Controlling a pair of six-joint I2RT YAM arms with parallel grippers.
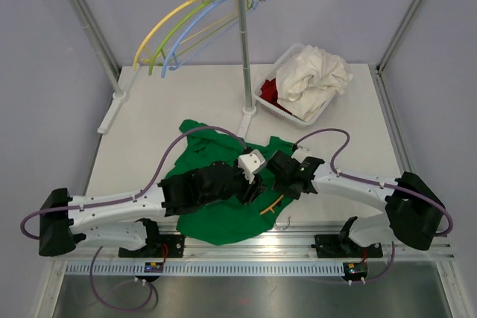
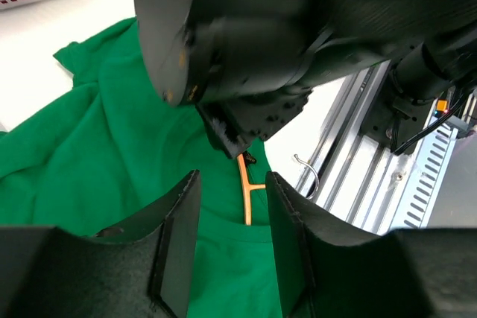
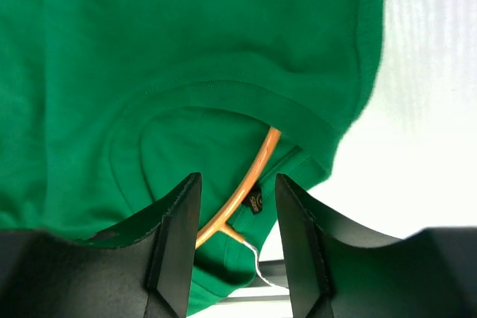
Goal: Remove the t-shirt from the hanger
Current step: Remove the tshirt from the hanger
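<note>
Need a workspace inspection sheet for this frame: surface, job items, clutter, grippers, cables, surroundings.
Surface: white table, no spills seen.
Job's things: green t-shirt lies crumpled at the near edge; orange hanger is still inside its collar, with the metal hook poking out.
Clutter: white basket of white and red cloths at far right; rack with three spare hangers at the far side.
Grippers: left gripper open above the t-shirt; right gripper open over the collar.
Cables: purple cables loop over the t-shirt.
Surroundings: grey walls, metal rail at the near edge.
</note>
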